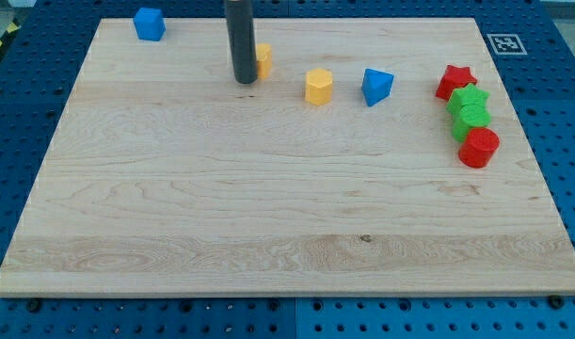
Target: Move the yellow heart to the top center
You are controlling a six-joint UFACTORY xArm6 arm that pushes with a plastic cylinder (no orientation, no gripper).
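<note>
My tip (245,81) rests on the board near the view's top, left of centre. A yellow block (263,59), partly hidden behind the rod, sits right against the rod's right side; its shape is hard to make out, likely the heart. A second yellow block (318,86), hexagon-like, lies to the right of it, apart from the tip.
A blue block (150,24) sits at the top left. A blue triangular block (376,86) lies right of the yellow hexagon. At the right edge a red star (455,81), two green blocks (469,99) (472,120) and a red cylinder (478,148) stand in a column on the wooden board (268,217).
</note>
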